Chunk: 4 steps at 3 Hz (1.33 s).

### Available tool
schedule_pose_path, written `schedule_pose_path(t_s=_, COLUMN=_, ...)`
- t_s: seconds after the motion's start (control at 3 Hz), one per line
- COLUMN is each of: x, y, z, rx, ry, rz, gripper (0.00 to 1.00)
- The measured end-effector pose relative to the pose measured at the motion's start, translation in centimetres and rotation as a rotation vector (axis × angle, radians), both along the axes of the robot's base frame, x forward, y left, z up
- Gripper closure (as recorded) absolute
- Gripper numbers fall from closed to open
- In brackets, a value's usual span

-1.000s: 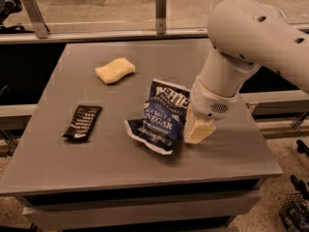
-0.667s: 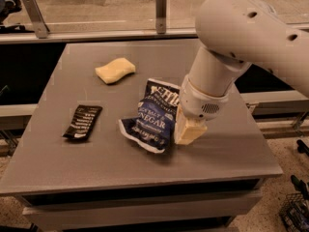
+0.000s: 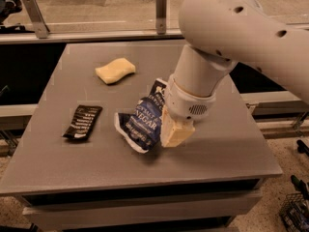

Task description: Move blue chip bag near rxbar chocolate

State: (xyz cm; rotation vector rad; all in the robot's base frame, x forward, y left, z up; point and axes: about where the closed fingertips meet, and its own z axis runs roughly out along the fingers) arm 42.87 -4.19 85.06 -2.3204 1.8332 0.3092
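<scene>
The blue chip bag is crumpled and tilted near the middle of the grey table. My gripper, with cream-coloured fingers, comes down from the big white arm and is shut on the bag's right edge. The arm hides the bag's upper right part. The rxbar chocolate, a flat black-brown bar with white text, lies on the table to the left of the bag, with a short gap between them.
A pale yellow sponge lies at the back left of the table. A metal rail with posts runs behind the table. The table's front edge is close below the bag.
My gripper has moved left with the blue chip bag, bringing it closer to the rxbar chocolate. The bar and the sponge have not moved.
</scene>
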Motion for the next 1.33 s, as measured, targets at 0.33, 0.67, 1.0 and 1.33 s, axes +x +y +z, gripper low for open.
schedule_pose_path(t_s=0.33, x=-0.3, y=1.6, z=-1.1, rx=0.064, ry=0.036, rz=0.046, gripper=1.00)
schedule_pose_path(t_s=0.67, x=0.5, y=0.8, z=-0.4, rx=0.058, ry=0.028, rz=0.032, gripper=1.00)
schedule_pose_path(t_s=1.0, x=2.0, y=-1.9, z=3.2, rx=-0.012, ry=-0.031, rz=-0.020, gripper=1.00)
schedule_pose_path(t_s=1.33, x=4.1, y=-5.3, z=7.3, rx=-0.104, ry=-0.105, rz=-0.071, gripper=1.00)
